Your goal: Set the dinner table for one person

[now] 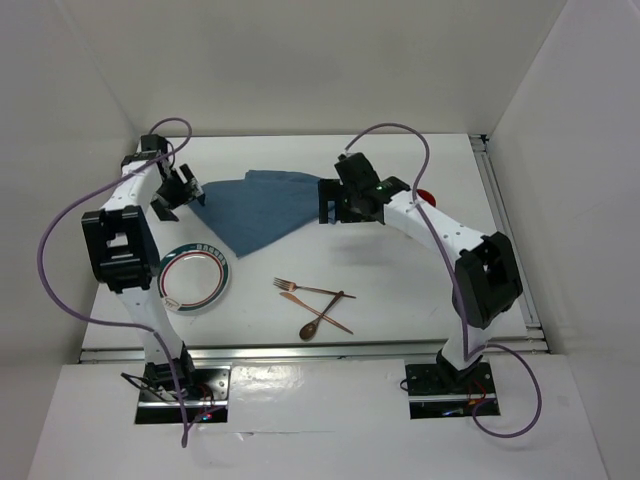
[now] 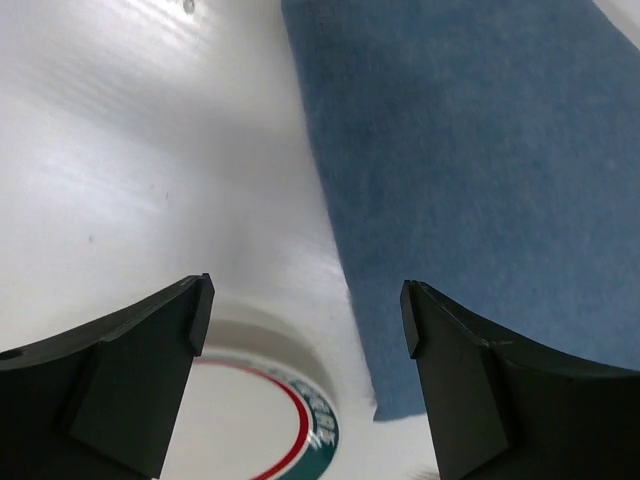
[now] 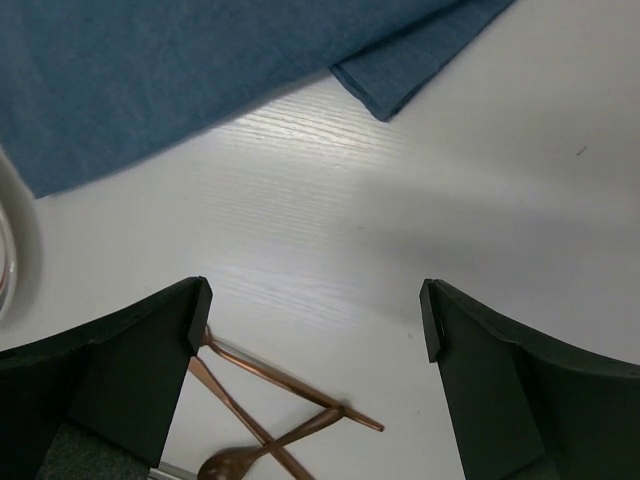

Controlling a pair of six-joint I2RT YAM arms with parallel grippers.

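Under the cloth [image 1: 262,205] and all round it: table [image 1: 400,290], white, flat, rigid, faint grain, metal rails. Looks slick, so I expect things to slide; nothing on it to grab. Cloth is blue, soft, woven, lying skewed; I'd pinch a corner. Left gripper [image 2: 305,310] over its left edge, right gripper [image 3: 310,310] by its right corner, both spread wide, empty. Round glossy plate [image 1: 195,278] and copper cutlery [image 1: 322,312] on the cloth's near side.

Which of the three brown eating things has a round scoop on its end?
The spoon: one end is a rounded bowl. The fork has prongs instead, and the third piece is just a plain thin strip.
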